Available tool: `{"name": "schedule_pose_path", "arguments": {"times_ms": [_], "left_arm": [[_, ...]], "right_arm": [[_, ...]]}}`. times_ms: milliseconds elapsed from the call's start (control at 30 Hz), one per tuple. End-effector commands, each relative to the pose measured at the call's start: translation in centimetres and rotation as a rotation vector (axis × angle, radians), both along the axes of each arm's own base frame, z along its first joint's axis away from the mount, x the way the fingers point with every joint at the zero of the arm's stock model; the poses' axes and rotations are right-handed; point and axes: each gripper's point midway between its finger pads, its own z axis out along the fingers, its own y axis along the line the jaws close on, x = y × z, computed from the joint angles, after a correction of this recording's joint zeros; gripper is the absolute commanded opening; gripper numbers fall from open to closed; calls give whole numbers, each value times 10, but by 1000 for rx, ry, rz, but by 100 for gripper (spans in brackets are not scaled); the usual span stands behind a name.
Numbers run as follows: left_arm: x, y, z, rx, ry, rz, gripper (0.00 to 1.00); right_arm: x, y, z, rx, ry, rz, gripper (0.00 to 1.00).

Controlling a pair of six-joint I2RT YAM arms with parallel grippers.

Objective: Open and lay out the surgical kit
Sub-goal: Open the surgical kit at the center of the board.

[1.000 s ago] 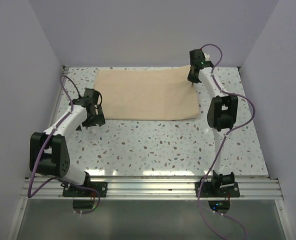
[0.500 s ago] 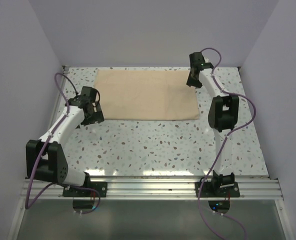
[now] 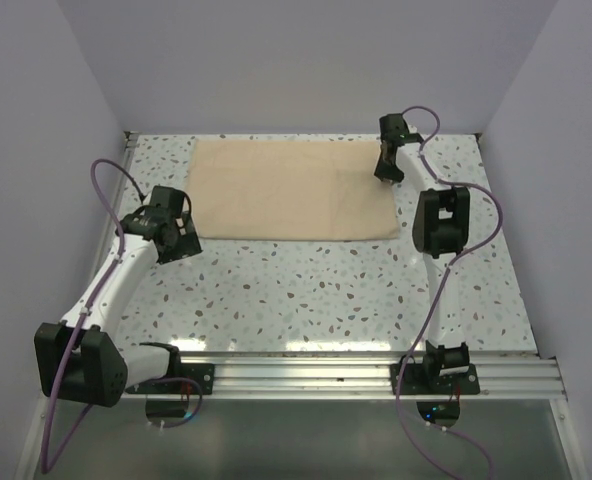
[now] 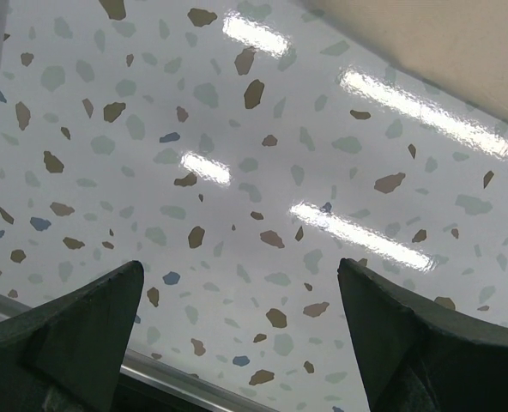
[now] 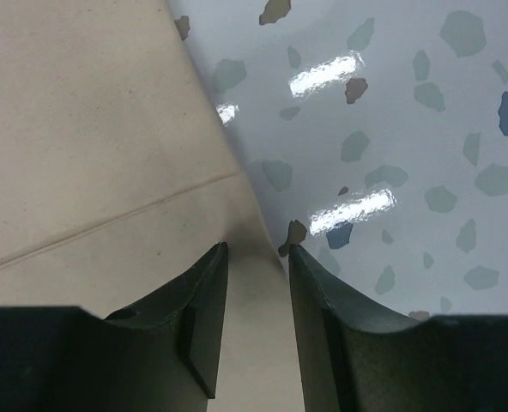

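Cloth wrap (image 3: 294,188) lies flat at twelve o'clock on the tabletop (image 3: 316,290). Right tool (image 5: 256,253) has just let go, jaws narrowly parted over its one o'clock edge, gripping nothing. Left tool (image 4: 239,268), wide and empty, has slid back toward nine o'clock, off the wrap

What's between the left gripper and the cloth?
Only bare speckled tabletop, from left gripper to large beige cloth wrap; the left wrist view shows it.
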Motion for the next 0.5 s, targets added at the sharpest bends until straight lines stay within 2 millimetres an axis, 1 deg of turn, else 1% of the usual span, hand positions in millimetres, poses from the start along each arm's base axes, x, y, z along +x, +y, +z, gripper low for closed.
{"name": "schedule_pose_path", "arguments": {"times_ms": [0, 100, 133, 200, 300, 333, 433, 467], "left_arm": [[-4, 1, 8, 6, -8, 25, 100], [-5, 1, 12, 2, -19, 26, 99], [-5, 1, 12, 0, -20, 25, 99], [-5, 1, 12, -2, -23, 25, 99], [-4, 0, 10, -2, -16, 21, 99], [-5, 0, 9, 0, -10, 20, 99], [-4, 0, 4, 3, 6, 20, 99], [-3, 0, 4, 3, 7, 20, 100]], "right_arm": [[23, -10, 3, 1, -70, -36, 38], [30, -16, 3, 4, -88, -52, 34], [31, -18, -1, 3, -84, -57, 33], [32, -20, -1, 7, -90, -61, 31], [32, -23, 0, 5, -93, -65, 23], [33, -23, 4, 4, -103, -67, 18], [33, -23, 5, 4, -105, -65, 11], [33, -23, 5, 7, -106, -63, 10]]}}
